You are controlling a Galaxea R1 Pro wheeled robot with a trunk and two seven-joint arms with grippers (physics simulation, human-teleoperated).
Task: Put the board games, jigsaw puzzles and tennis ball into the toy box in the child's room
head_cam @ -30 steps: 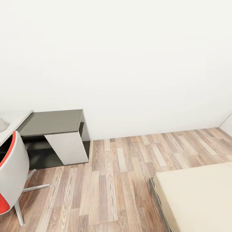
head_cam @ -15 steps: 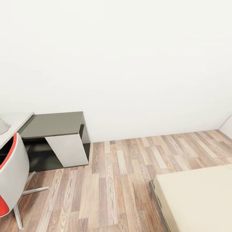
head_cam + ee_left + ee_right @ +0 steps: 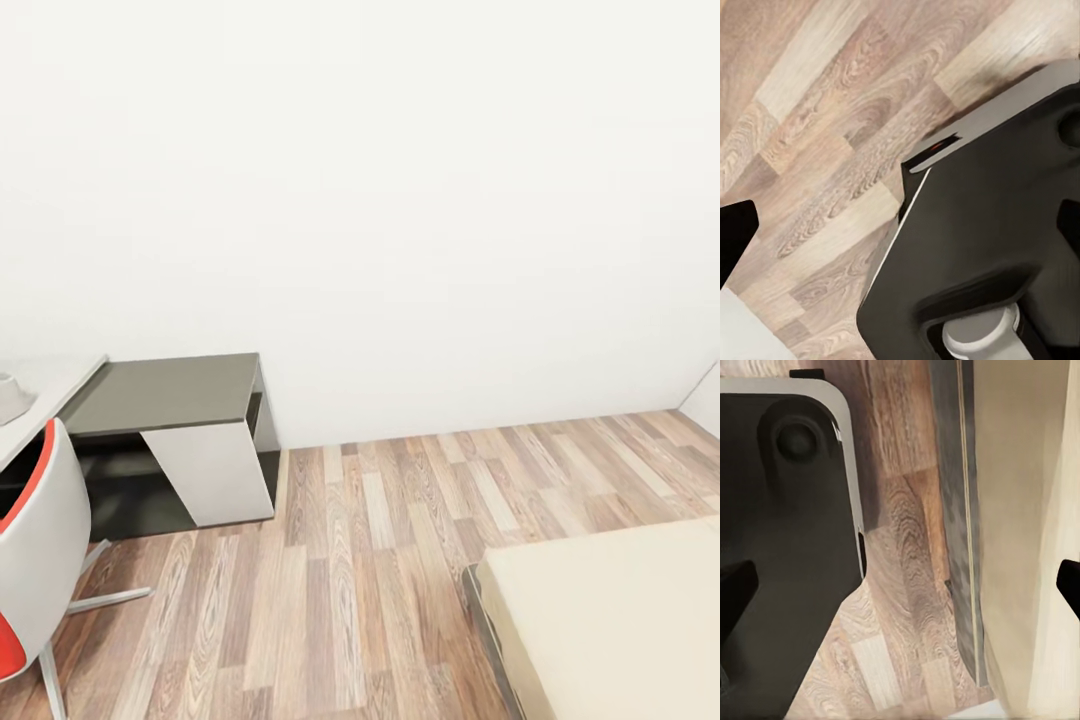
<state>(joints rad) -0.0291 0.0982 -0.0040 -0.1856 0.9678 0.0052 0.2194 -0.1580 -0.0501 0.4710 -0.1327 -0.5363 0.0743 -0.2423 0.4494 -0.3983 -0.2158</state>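
My view has slid a little since a second ago: the dark-grey side cabinet (image 3: 165, 392) and the cream mattress of the low bed (image 3: 610, 620) both sit slightly lower in the head view, so my head or base is moving, not the furniture.

A sliver of the pale grey-white tabletop (image 3: 40, 385) shows at the far left, with the edge of a small light-grey object (image 3: 10, 398) on it that I cannot identify. No game box, puzzle square or ball is visible; the stretch of bed I see is bare.

Of my left fingers (image 3: 735, 236) I see two dark tips wide apart, one over the wood plank floor (image 3: 370, 560), one over my dark chassis. My right fingers (image 3: 900, 585) show as two dark tips wide apart, nothing between them, above the dark grey bed base (image 3: 958, 510). The left is open.

My worry is the base: in the right wrist view my dark chassis (image 3: 787, 547) is close to the bed, so a careless turn could clip it. The grey-and-red swivel chair (image 3: 35, 560) stands before the tabletop and could block my approach.
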